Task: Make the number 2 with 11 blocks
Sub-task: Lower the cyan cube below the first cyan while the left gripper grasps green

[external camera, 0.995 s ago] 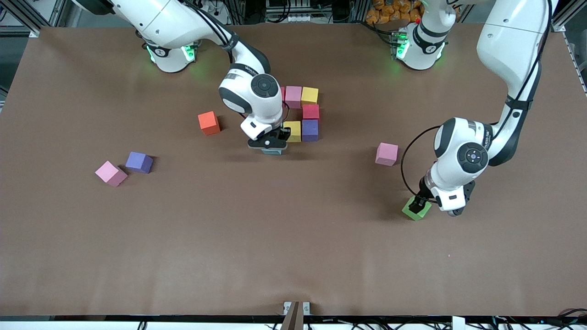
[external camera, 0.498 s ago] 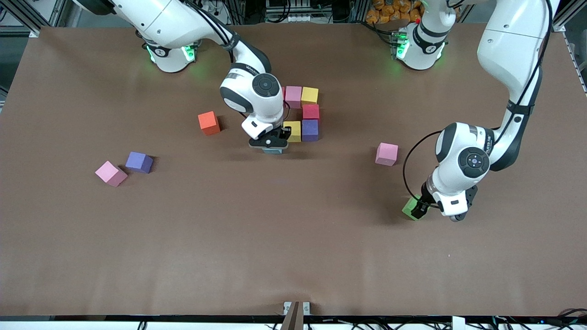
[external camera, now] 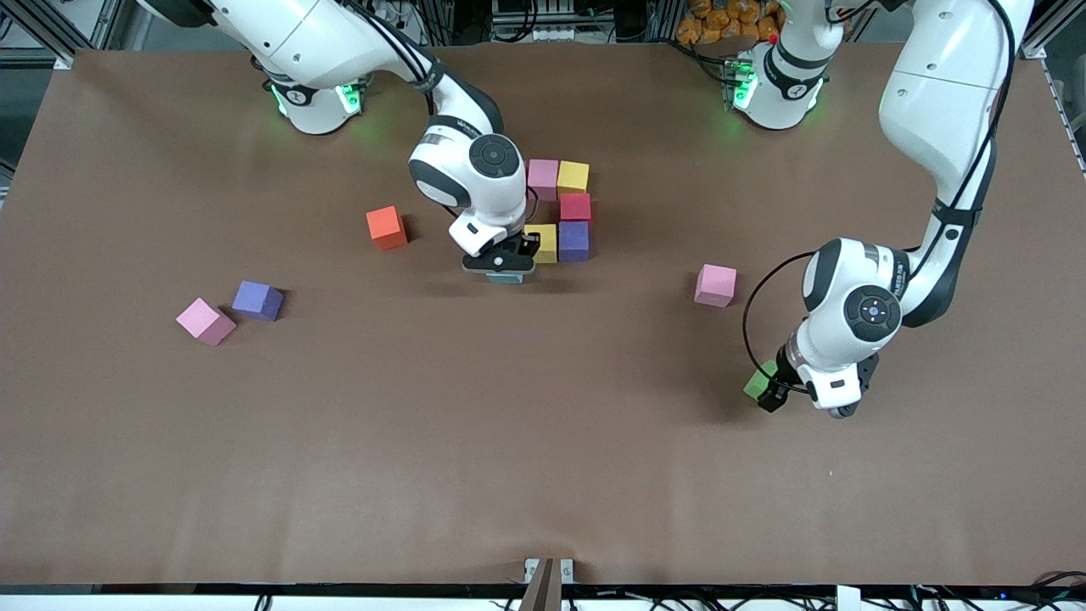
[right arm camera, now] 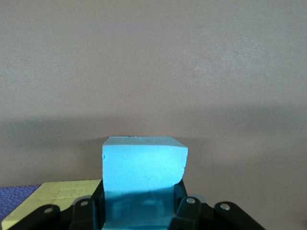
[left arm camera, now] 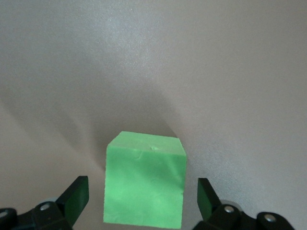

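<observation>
Brown matte table (external camera: 543,475) — cluttered equipment racks (external camera: 543,17) above

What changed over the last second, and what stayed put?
The left tool came down around the green block, which now sits between its open fingers, not yet gripped. The right tool stayed shut on the light blue block beside the yellow block. Loose blocks did not move.

A light blue block (right arm camera: 144,177) is clamped between the black fingers (right arm camera: 86,211) of the right gripper (right arm camera: 139,211) — just above the brown table (right arm camera: 153,72). A yellow block (right arm camera: 53,196) is seen beside it, and a purple edge (right arm camera: 12,201) next to that.
</observation>
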Robot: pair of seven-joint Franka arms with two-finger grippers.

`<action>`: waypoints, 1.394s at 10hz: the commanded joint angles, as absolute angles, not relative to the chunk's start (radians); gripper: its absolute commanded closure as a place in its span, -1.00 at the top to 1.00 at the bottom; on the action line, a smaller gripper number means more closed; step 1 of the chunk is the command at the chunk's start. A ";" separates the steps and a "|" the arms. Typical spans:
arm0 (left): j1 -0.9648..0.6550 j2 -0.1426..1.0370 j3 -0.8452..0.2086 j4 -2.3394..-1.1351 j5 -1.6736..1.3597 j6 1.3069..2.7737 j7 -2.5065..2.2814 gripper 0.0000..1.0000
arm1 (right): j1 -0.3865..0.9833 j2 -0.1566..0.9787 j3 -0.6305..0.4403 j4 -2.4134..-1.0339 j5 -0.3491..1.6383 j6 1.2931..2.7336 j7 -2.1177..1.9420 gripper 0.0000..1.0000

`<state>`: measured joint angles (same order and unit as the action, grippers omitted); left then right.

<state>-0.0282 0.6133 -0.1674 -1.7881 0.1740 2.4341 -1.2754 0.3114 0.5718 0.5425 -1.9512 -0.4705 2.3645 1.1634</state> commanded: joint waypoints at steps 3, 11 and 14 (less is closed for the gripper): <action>-0.034 0.650 -0.141 -1.756 0.212 2.431 -1.272 1.00 | 0.345 0.568 0.511 -1.957 -0.474 2.362 1.177 0.14; -0.043 0.644 -0.144 -1.756 0.202 2.405 -1.278 -1.00 | 0.359 0.555 0.488 -1.953 -0.474 2.362 1.161 0.59; -0.043 0.629 -0.149 -1.756 0.193 2.376 -1.282 -1.00 | 0.353 0.543 0.489 -1.945 -0.468 2.361 1.157 0.63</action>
